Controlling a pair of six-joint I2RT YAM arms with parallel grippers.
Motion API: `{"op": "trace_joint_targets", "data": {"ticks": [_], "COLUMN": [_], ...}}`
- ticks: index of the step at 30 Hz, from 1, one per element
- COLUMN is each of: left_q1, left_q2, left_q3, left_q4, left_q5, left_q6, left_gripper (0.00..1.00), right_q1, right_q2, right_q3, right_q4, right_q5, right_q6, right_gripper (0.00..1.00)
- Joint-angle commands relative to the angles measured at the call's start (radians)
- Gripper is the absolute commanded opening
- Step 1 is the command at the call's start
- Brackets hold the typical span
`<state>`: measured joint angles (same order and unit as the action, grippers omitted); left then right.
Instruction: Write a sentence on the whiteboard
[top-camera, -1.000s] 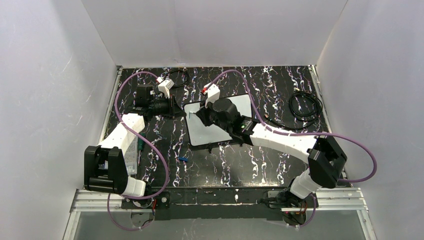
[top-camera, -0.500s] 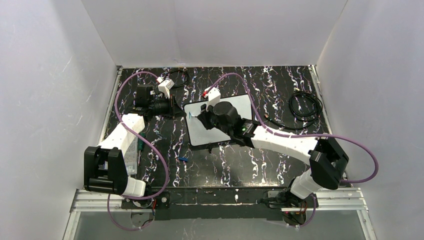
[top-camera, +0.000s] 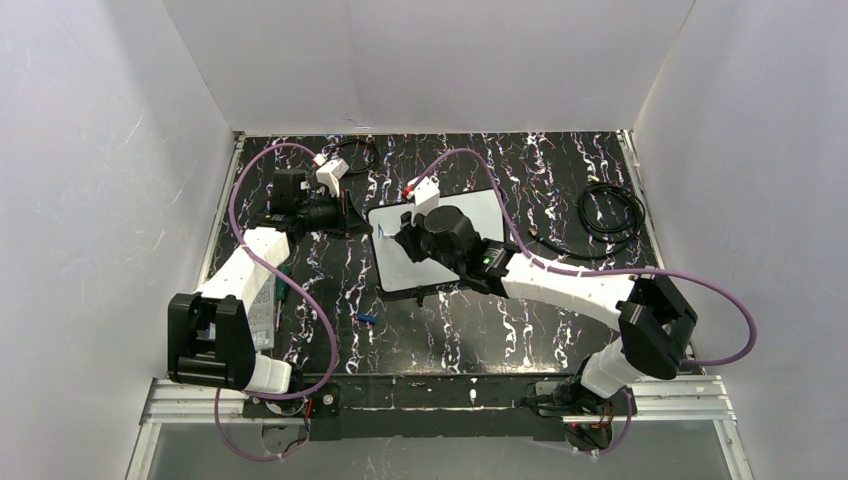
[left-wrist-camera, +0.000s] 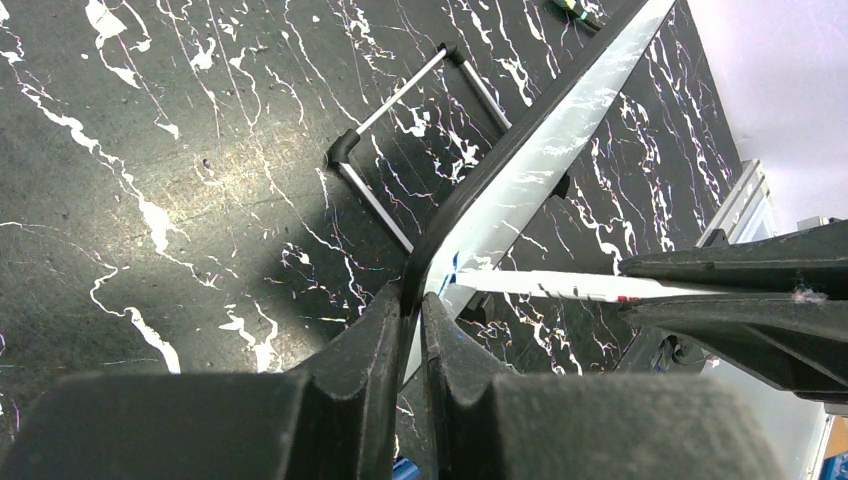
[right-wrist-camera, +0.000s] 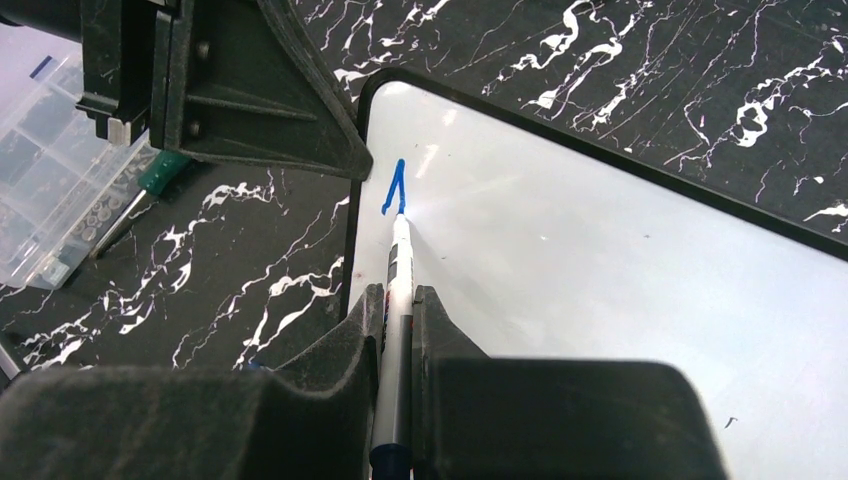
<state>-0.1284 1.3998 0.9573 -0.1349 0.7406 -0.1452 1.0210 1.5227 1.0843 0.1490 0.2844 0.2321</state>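
Top external view: lying flat at frame centre on the black marbled table (top-camera: 450, 330), slightly rotated, the whiteboard (top-camera: 392, 262). Meeting its left edge with the left gripper (top-camera: 352, 222). Reaching across it from lower right with the right gripper (top-camera: 402, 230).

Left wrist view: pinching the board's rounded corner at bottom centre, jaws clenched on the dark frame. Pressing the marker (left-wrist-camera: 540, 285) tip onto the white surface just right of that corner.

Right wrist view: clamping the marker barrel at bottom centre, tip pointing up-frame. Touching the lower end of a blue stroke (right-wrist-camera: 396, 188), a narrow inverted V, near the board's upper-left corner. Sitting at far left, a clear plastic compartment box (right-wrist-camera: 50, 190).
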Motion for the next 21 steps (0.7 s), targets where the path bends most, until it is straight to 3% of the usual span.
{"op": "trace_joint_targets", "data": {"ticks": [1, 21], "left_q1": [-0.014, -0.014], "left_q2": [-0.046, -0.046], "left_q3": [-0.002, -0.002], "left_q4": [-0.009, -0.009], "left_q5": [0.025, 0.026], "left_q6": [0.005, 0.007], "left_gripper": [0.00, 0.00], "right_q1": [0.002, 0.002], "right_q2": [-0.021, -0.038], "right_q3": [-0.006, 0.002], "right_q4": [-0.009, 0.107], "right_q5": [0.051, 0.153], "right_q6": [-0.008, -0.003], "right_gripper": [0.01, 0.01]}}
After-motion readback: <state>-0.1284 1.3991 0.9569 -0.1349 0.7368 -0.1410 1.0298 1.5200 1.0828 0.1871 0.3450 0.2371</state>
